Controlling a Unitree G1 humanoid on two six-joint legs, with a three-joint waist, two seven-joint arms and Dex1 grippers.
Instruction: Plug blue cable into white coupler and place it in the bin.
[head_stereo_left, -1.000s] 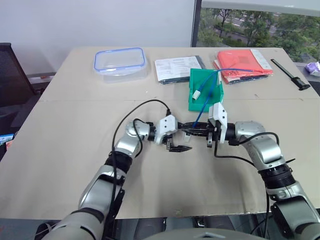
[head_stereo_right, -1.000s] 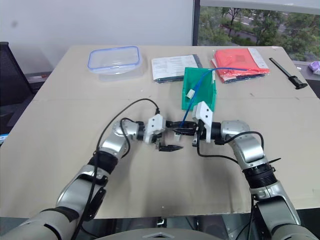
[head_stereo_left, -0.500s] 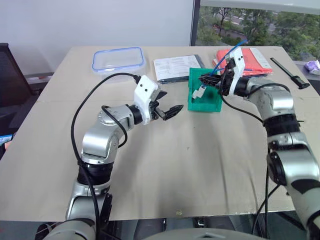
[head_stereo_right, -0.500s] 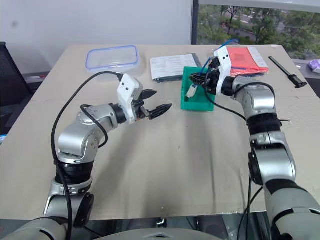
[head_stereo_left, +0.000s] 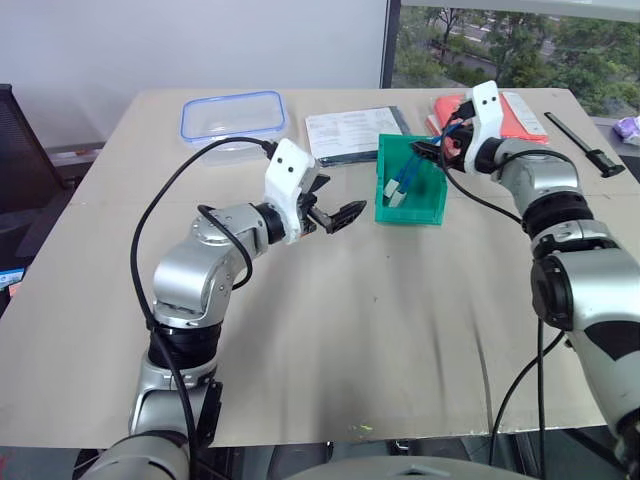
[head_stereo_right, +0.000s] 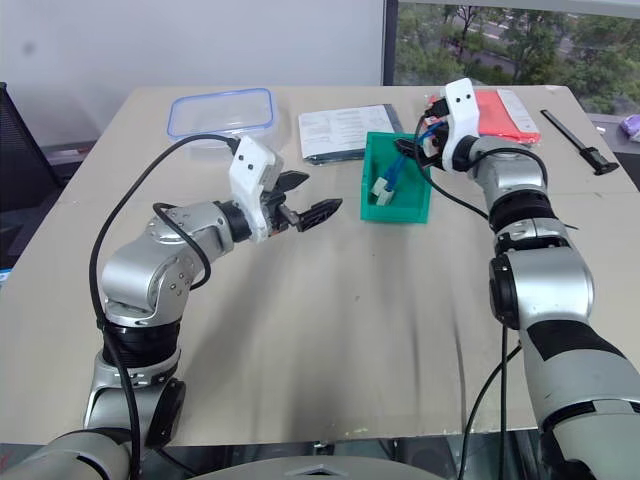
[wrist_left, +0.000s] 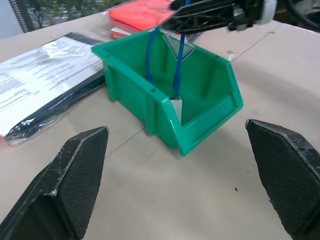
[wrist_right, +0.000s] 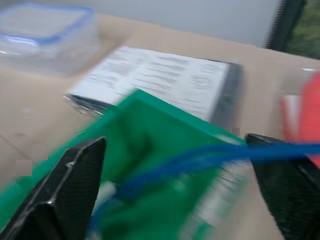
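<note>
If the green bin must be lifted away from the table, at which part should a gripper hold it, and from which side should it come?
Probably best is one side wall of the green bin, gripped from above with one finger inside and one outside. The bin stands upright with its top open, and its walls are thin and straight. The blue cable and the white coupler lie inside, more toward one side, so the emptier side looks safer.

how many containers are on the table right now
2: the green bin near the table's middle with the blue cable in it, and a clear food container at the far left.
</note>
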